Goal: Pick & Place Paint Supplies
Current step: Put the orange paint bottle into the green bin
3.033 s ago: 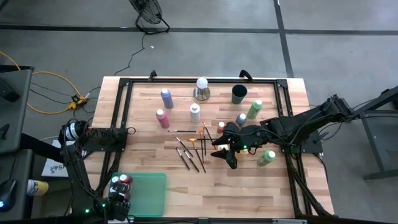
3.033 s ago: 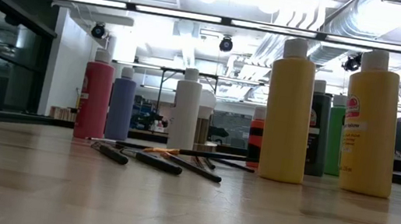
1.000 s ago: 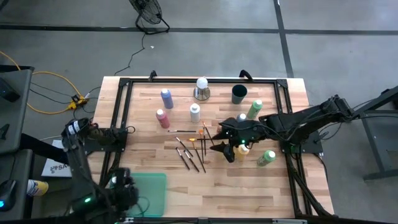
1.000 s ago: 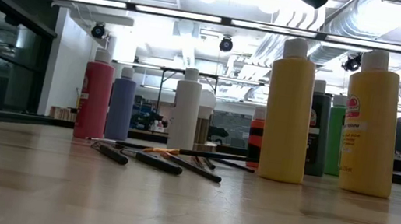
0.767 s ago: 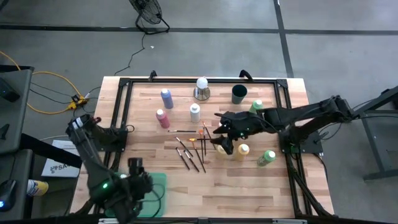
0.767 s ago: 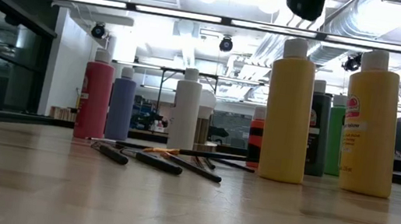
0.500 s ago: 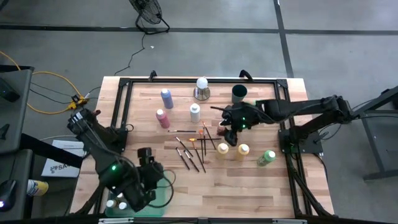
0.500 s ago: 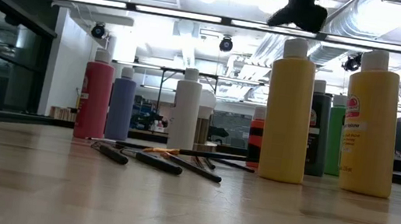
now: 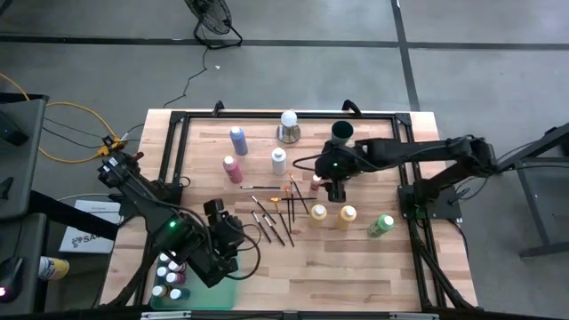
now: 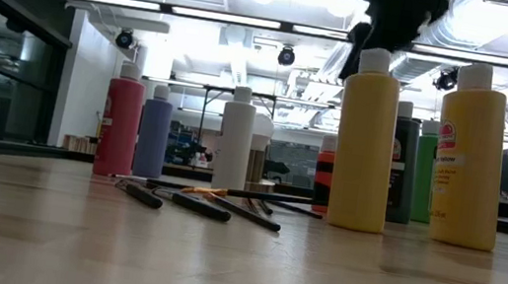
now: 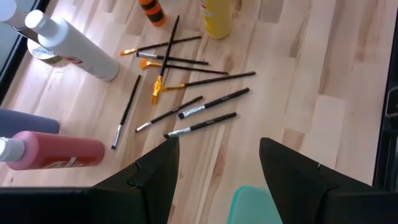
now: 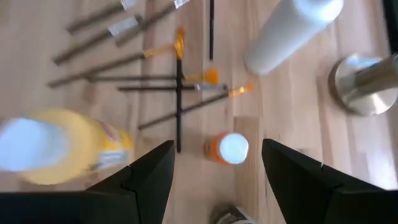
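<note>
Right gripper (image 12: 214, 171) is hovering open and empty over orange bottle (image 12: 227, 149); centring the cap before descending is advised

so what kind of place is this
Probably a robotics lab or workshop: a wooden table with a black frame, bare concrete floor with yellow cables, and exposed ceiling ducts under strip lights.
</note>
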Controlling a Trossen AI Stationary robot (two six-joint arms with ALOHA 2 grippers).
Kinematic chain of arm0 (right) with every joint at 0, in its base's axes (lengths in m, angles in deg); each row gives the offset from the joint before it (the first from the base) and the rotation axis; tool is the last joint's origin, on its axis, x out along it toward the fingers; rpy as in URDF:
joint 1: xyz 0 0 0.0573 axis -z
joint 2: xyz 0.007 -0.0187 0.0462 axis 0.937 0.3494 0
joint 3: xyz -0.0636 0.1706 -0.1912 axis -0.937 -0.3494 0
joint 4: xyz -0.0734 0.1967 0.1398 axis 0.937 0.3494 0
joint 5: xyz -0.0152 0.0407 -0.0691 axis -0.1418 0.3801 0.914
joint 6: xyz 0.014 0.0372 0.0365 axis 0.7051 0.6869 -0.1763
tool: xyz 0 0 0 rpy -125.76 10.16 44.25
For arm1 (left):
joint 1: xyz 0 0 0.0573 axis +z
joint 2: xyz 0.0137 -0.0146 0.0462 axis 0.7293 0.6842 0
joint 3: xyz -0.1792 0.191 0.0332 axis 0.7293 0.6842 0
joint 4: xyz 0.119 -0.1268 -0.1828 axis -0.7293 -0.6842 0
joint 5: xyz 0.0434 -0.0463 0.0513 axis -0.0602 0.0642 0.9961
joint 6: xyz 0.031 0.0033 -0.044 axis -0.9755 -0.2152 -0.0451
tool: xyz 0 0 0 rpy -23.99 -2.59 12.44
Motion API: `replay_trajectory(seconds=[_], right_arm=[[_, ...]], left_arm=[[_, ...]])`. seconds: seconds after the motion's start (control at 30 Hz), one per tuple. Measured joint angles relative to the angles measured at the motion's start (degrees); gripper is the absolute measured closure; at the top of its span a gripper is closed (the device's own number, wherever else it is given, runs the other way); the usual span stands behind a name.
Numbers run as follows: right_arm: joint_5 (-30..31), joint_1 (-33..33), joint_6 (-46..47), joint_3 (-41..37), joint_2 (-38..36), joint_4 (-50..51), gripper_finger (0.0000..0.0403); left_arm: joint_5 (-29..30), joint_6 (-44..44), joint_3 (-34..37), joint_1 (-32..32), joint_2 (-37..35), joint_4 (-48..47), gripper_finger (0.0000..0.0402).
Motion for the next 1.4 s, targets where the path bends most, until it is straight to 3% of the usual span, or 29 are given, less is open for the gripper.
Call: replay_trajectory(seconds=[0.47, 0.63, 1.17, 1.4], right_arm=[[-3.2, 4.4, 1.9, -7.7, 3.4, -3.4, 0.0168], [-3.2, 4.3, 2.5, -11.3, 3.4, -9.8, 0.0168], [-1.7, 4.3, 2.5, -16.0, 3.4, -18.2, 0.0168], [-2.4, 4.3, 2.5, -16.2, 7.4, -20.7, 0.0168]], left_arm=[[1.4, 4.3, 0.0, -0.2, 0.0, 0.3, 0.0185], [1.7, 4.3, 0.0, -0.2, 0.0, 0.3, 0.0185], [1.7, 4.3, 0.0, -0.2, 0.0, 0.3, 0.0185], [1.7, 4.3, 0.0, -0.2, 0.0, 0.3, 0.0185]])
